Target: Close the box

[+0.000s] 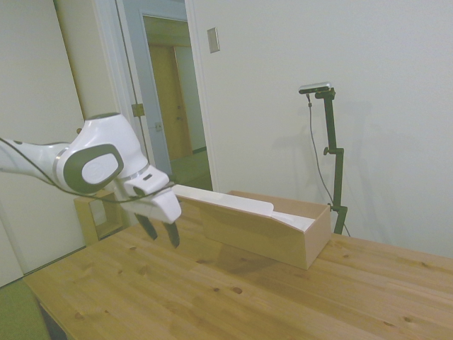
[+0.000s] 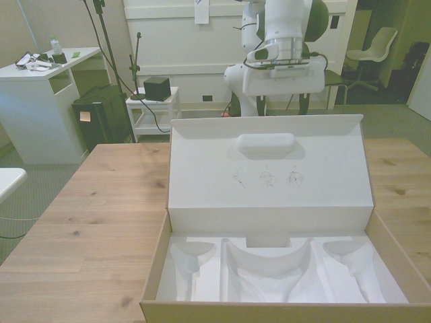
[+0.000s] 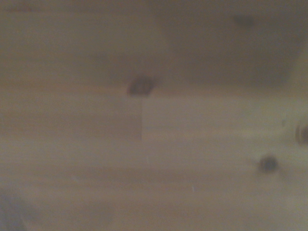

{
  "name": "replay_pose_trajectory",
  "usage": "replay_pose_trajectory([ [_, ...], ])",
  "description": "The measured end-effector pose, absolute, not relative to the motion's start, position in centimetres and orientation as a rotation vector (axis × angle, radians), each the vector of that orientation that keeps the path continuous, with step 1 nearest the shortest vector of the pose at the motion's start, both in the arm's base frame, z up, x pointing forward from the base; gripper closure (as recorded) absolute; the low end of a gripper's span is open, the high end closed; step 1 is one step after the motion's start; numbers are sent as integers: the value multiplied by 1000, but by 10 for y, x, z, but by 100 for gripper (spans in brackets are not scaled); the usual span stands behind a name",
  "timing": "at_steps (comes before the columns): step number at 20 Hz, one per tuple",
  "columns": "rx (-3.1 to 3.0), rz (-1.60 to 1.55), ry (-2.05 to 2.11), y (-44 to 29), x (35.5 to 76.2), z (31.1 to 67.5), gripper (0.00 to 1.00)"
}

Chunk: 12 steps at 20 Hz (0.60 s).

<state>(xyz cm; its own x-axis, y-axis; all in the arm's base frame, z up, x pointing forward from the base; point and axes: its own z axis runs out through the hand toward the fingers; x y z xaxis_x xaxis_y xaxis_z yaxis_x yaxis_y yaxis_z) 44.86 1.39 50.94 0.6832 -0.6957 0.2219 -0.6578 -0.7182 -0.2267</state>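
The long cardboard box (image 1: 272, 230) lies on the wooden desk (image 1: 297, 297), open, with its lid flap (image 2: 269, 168) leaning back toward the arm's side, white inner face showing along with the raised oval pad. In the front view the moulded white insert (image 2: 276, 269) fills the tray. The pincer (image 1: 161, 231) hangs behind the flap's free edge, just beside it and a little below its height, fingers pointing down at the desk; they are fully open and hold nothing. The wrist view shows only blurred wood grain with knots.

My reading of the risks: the flap is thin and springy, so a push placed low near the hinge could shove the whole light box across the desk instead of swinging the lid over. A push that slides off the flap's edge would let it fall back. Pressing too far down could also crease the cardboard
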Motion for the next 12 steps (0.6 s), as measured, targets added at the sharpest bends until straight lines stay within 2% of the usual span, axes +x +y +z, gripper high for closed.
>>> replay_pose_trajectory([
  [5, -2766, -515, 1062, 21, 529, 541, 0],
  [12, -2740, -604, 1094, -6, 582, 584, 0],
])
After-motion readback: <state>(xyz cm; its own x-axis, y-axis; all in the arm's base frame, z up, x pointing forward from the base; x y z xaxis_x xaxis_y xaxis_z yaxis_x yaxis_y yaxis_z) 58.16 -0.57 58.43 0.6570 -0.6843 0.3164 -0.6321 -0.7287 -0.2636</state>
